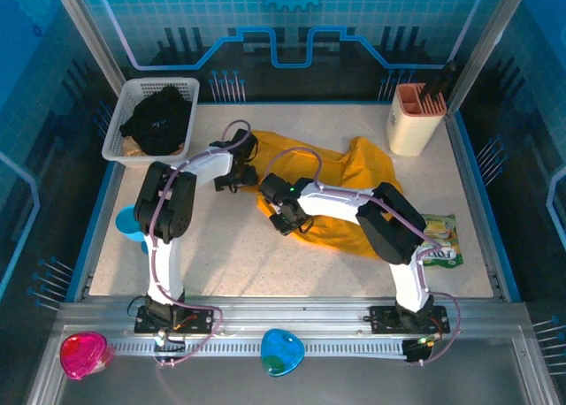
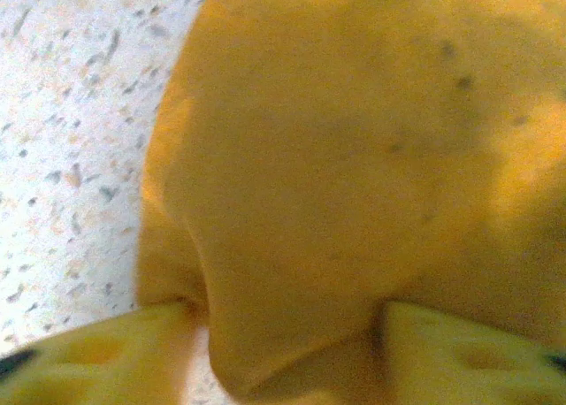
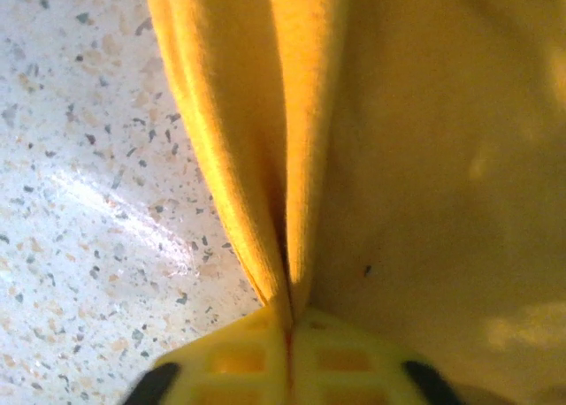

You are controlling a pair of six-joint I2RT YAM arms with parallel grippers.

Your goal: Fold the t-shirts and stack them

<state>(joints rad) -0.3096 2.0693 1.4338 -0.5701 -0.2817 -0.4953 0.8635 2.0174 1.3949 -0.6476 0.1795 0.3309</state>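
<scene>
Folds of the yellow shirt (image 1: 354, 171) lie crumpled in the middle of the surface (image 1: 221, 255). The left end effector (image 2: 283, 352) is half closed on it, a bulge of cloth filling the gap and touching both fingers. The right end effector (image 3: 287, 334) pinches a thin fold tight. The black shirt (image 1: 159, 118) sits bundled in the basket (image 1: 133, 88), far left.
</scene>
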